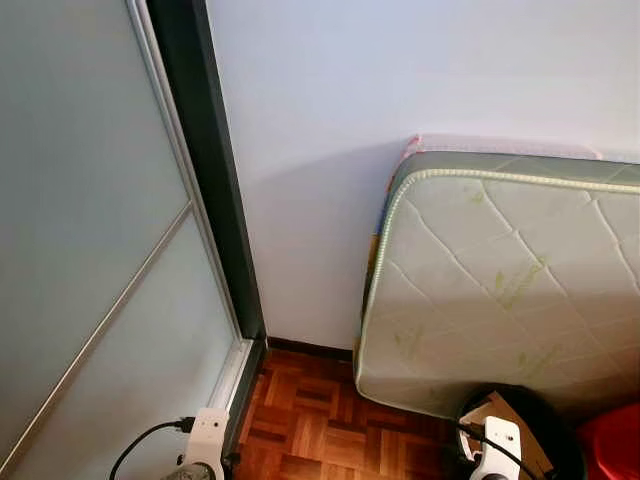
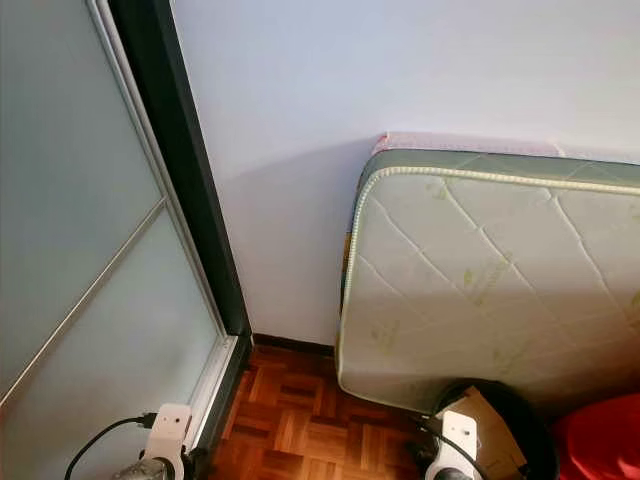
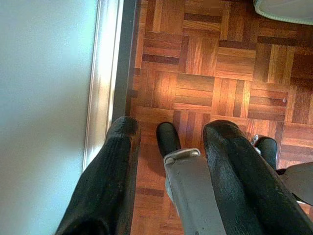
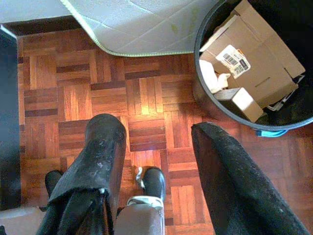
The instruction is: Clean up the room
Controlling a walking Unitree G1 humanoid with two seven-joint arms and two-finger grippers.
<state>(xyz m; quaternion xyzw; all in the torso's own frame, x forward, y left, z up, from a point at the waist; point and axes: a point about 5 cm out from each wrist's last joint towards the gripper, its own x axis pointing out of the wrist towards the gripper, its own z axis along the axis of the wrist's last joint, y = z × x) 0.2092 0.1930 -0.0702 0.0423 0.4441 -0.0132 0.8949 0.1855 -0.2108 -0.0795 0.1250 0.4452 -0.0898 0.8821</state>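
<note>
Right wrist view: open right end effector (image 4: 156, 134) near bin (image 4: 205, 100).

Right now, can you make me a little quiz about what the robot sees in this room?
1. True or false: the mattress lies flat on the floor.
2. What is inside the black bin? A) cardboard boxes B) shoes C) apples
3. Fill in: the parquet floor is made of ____.

Key
1. False: it stands on edge, leaning against the white wall.
2. A: cardboard boxes, one with a barcode label.
3. Wood.

Bonus fact: the left gripper and the right gripper both hang open above the floor, holding nothing.
</note>
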